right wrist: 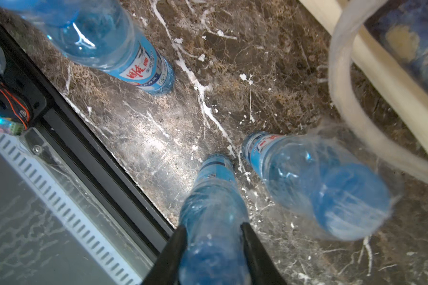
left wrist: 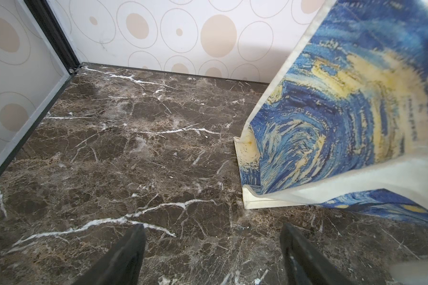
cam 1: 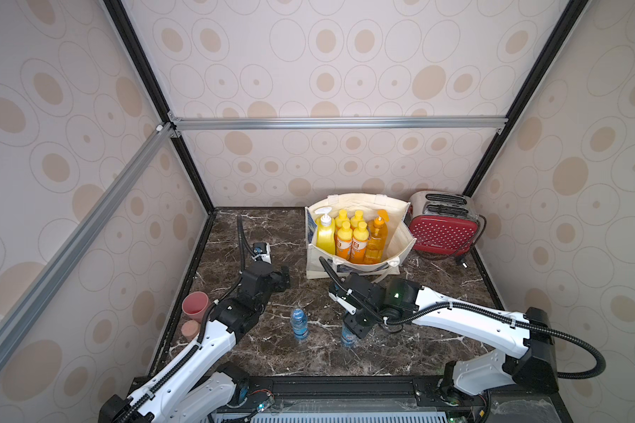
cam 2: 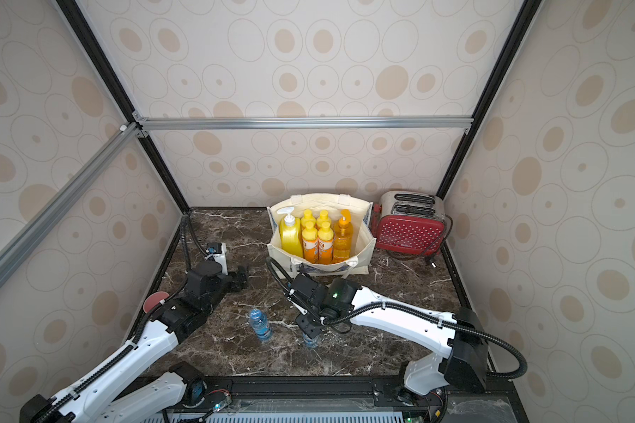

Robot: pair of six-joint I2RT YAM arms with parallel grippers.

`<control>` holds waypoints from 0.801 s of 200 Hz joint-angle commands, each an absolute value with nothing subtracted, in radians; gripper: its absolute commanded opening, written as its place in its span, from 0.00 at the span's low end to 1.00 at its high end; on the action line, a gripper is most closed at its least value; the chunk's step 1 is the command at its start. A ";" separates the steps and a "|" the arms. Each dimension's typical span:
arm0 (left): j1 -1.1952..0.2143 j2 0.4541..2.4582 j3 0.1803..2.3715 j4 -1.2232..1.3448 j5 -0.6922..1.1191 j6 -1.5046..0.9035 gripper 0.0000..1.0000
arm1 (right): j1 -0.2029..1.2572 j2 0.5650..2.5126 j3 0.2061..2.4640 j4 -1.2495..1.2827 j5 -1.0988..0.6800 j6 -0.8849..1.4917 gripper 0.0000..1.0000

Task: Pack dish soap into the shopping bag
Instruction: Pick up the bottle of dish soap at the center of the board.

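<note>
The shopping bag (cam 1: 319,262) (cam 2: 283,256) stands open at the back of the marble table, its blue swirl print filling one side of the left wrist view (left wrist: 331,123). Inside it stands the dish soap: a yellow pump bottle (cam 1: 325,234) (cam 2: 290,236), several small orange bottles (cam 1: 358,241) and an amber one (cam 1: 376,241). My left gripper (cam 1: 283,280) (left wrist: 213,246) is open over bare table left of the bag. My right gripper (cam 1: 356,327) (right wrist: 213,234) points down in front of the bag, both fingers against a clear water bottle (right wrist: 214,195).
A second water bottle (cam 1: 299,324) (right wrist: 114,49) stands left of the held one, and a third (right wrist: 319,185) stands close beside it. The bag's rope handle (right wrist: 341,98) hangs near. A red toaster (cam 1: 442,230) sits back right, a pink cup (cam 1: 195,307) at the left edge.
</note>
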State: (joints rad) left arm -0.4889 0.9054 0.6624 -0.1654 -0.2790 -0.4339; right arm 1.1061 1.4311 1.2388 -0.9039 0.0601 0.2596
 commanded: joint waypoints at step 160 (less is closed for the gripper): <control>-0.486 0.946 0.717 -0.162 -0.246 -0.413 0.84 | 0.755 1.429 2.106 -1.216 0.086 0.062 0.03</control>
